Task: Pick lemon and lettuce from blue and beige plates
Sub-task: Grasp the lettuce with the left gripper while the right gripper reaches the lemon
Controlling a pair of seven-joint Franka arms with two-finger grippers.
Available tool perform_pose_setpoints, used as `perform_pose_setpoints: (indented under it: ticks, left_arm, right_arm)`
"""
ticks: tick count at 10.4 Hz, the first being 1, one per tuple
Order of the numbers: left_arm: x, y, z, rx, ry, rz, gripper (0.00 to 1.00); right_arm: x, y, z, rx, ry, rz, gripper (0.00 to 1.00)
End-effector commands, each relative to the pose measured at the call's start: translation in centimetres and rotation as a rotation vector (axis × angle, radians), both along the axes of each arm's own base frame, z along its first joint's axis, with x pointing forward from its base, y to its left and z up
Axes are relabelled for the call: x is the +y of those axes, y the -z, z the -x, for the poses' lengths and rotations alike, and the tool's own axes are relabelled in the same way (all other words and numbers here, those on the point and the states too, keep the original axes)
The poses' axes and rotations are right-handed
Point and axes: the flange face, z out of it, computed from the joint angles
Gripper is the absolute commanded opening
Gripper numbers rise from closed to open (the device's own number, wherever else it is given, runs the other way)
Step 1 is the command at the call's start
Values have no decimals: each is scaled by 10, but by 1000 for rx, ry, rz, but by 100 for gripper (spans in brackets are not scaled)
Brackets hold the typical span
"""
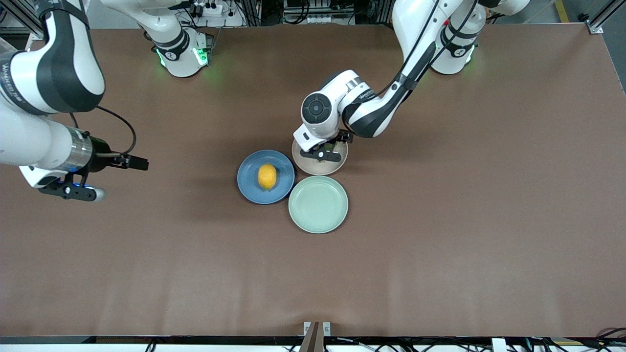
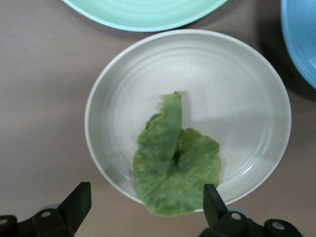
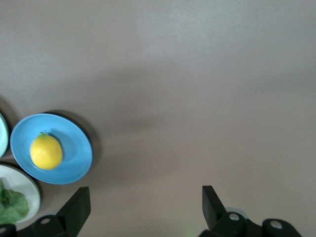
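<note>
Currently I find the crinkled green lettuce leaf lying on the pale beige round plate, my left gripper spread open above it. Next: descend and pinch. Smooth yellow lemon sits on the blue plate; right gripper moves open over bare table.

in the front view the left gripper covers the lettuce and part of the beige plate. the left wrist view cuts off the mint-green plate and blue plate. in the right wrist view the beige plate and lettuce are cropped, and only a sliver of the mint-green plate shows.
</note>
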Motion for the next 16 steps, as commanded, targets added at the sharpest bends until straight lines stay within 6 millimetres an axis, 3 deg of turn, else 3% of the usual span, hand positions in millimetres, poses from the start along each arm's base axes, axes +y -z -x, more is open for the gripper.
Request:
perform_pose_setpoints:
  ticks: [1,3,6,10,13,14,16]
  left_arm:
    - [-6,15,-3,-42,35,-6,100]
    - [-11,30,2,-53,59,-9,100]
    - [-13,34,4,-50,54,-4,100]
    - [-16,51,10,-40,62,-5,100]
    - [-19,56,15,-41,66,-8,100]
    - [-24,57,20,-45,72,-5,95]
    - [-23,62,21,-38,68,-10,59]
  right_arm:
    - [31,10,6,-25,12,-24,100]
    - [66,26,12,-65,17,-28,100]
    - [121,51,28,-110,70,-29,100]
    - [176,90,54,-165,47,-51,100]
    - [202,128,67,-198,44,-38,100]
    - [205,137,67,-198,28,-27,100]
    - [224,163,70,-212,38,-14,100]
